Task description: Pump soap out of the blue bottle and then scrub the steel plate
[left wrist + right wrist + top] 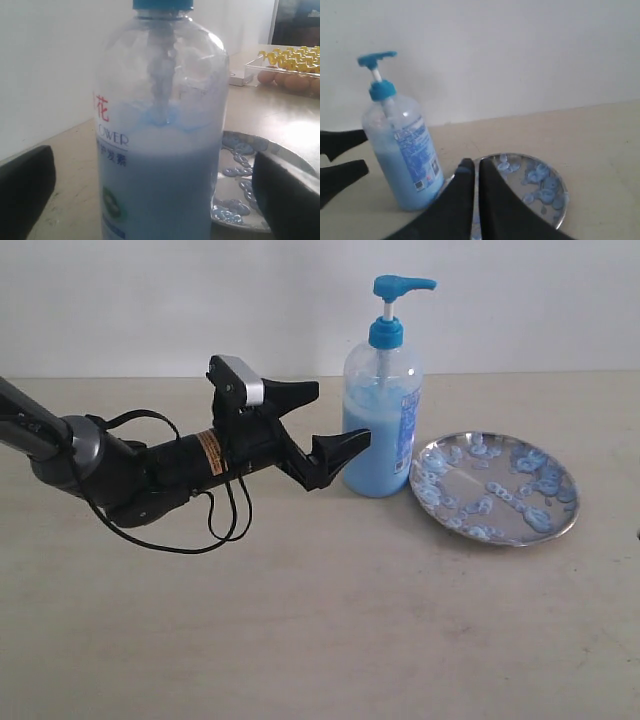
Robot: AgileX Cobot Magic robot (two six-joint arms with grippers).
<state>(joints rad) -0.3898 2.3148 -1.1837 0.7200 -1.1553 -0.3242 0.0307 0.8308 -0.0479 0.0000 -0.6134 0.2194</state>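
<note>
The blue bottle (380, 430) stands upright on the table, its blue pump head up, light blue soap (375, 458) filling its lower half. Right of it lies the steel plate (495, 490), dotted with pale blue blobs (528, 462). My left gripper (340, 415) is open at the bottle's left side, one finger behind and one in front, neither touching. In the left wrist view the bottle (160, 150) fills the space between the two fingers of the left gripper (157, 200), with the plate (240, 170) behind. My right gripper (476, 167) is shut, empty, held off to the right of the plate (535, 175), pointing toward it and the bottle (402, 150).
A clear tray of eggs with yellow pieces (290, 70) stands far back on the table. The left arm's black cable (220, 530) hangs in a loop over the tabletop. A white wall runs behind the table. The right arm is outside the exterior view.
</note>
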